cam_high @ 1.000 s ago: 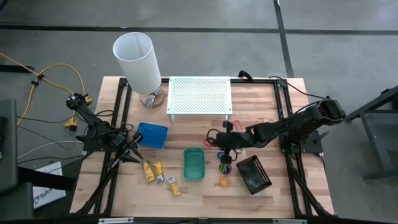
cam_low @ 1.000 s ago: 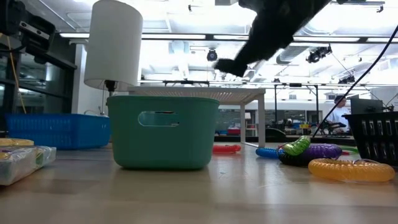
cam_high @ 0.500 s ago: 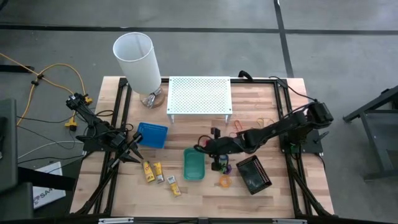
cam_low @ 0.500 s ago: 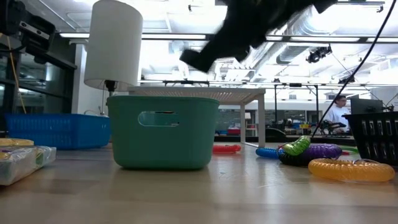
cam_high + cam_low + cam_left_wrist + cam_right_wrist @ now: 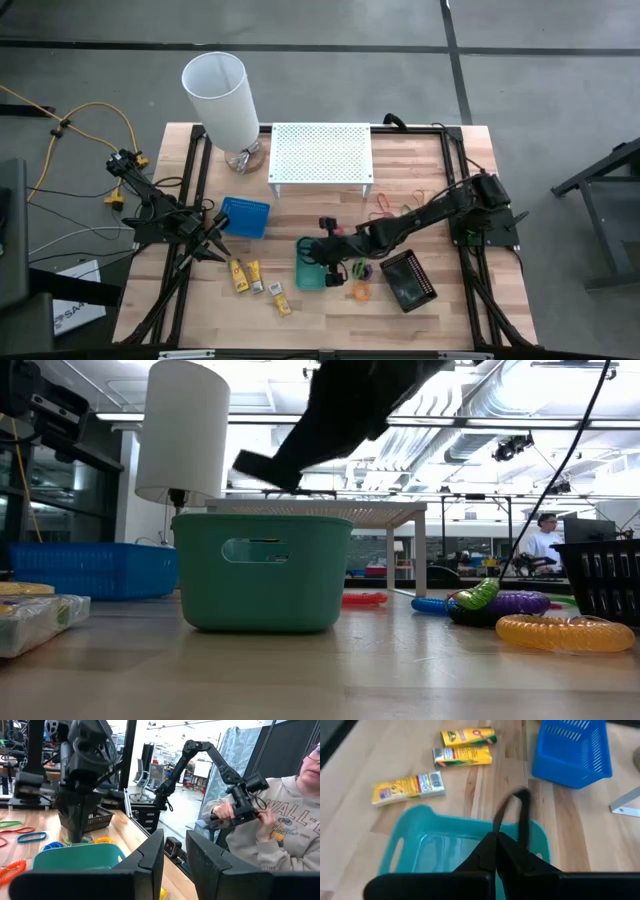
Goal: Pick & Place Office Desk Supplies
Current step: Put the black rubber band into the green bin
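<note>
High view: the right claw (image 5: pixel 327 262) reaches across the surface (image 5: pixel 330 310) and hangs over the green tray (image 5: pixel 311 264). The left claw (image 5: pixel 213 247) waits at the left edge, just beside the blue tray (image 5: pixel 245 216). Three yellow packs (image 5: pixel 257 282) lie loose left of the green tray; coloured rings (image 5: pixel 361 281) sit between it and the black tray (image 5: pixel 408 280), with thinner bands (image 5: pixel 385 213) near the shelf (image 5: pixel 321 154). My judgement: sorting is at an early stage, since most supplies lie outside any tray.

Low view: the right arm (image 5: pixel 330 410) slants down above the green tray's rim. Orange, purple, green, blue and red rings (image 5: pixel 520 615) rest on the surface to its right. A person stands far behind.

Left wrist view: its claw stands narrowly apart, holding nothing. A seated person's shirt reads "WALL-E" in part.

Right wrist view: the fingers (image 5: pixel 495 850) are pressed together on a thin dark loop (image 5: pixel 517 815) held over the green tray, which looks empty. Beyond it, the packs' labels are too small to read.
</note>
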Tool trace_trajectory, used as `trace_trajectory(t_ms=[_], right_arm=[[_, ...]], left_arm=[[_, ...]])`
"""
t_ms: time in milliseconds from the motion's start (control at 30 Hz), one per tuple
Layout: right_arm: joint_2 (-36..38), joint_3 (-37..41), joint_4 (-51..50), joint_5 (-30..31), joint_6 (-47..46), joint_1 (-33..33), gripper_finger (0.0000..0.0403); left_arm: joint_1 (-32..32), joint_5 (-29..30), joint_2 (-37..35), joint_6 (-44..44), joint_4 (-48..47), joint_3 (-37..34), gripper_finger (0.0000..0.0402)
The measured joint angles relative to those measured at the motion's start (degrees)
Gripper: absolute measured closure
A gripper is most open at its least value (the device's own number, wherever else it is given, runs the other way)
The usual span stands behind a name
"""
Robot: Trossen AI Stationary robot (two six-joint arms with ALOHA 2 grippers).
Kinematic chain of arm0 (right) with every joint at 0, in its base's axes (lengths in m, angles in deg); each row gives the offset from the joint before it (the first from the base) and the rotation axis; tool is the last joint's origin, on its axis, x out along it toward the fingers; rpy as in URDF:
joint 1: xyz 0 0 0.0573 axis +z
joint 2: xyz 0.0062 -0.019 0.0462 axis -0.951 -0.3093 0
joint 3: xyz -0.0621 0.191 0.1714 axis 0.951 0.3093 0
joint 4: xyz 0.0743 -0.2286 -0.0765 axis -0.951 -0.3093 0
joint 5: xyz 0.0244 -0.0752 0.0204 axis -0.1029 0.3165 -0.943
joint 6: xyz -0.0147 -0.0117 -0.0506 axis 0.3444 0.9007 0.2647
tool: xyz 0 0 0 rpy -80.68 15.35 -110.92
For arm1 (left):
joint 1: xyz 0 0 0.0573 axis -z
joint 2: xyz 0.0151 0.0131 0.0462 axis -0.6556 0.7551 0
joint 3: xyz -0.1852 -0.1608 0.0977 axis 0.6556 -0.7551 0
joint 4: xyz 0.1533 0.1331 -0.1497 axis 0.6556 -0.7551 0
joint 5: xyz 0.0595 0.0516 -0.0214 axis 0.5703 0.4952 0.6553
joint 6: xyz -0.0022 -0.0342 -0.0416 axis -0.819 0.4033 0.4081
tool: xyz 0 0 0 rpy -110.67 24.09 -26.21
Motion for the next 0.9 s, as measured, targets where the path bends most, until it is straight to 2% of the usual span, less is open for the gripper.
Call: trace_trajectory(t_ms=[233,567,900], right_arm=[[-3.3,-1.4,-0.6,0.0,0.0,0.0,0.0400],[-3.4,-1.5,-6.2,0.5,-1.6,0.0,0.0400],[-3.4,-1.5,-6.8,1.3,-1.6,-0.1,0.0400]], left_arm=[[0.0,0.0,0.0,0.0,0.0,0.0,0.0323],[0.0,0.0,0.0,0.0,0.0,0.0,0.0323],[0.0,0.0,0.0,0.0,0.0,0.0,0.0323]])
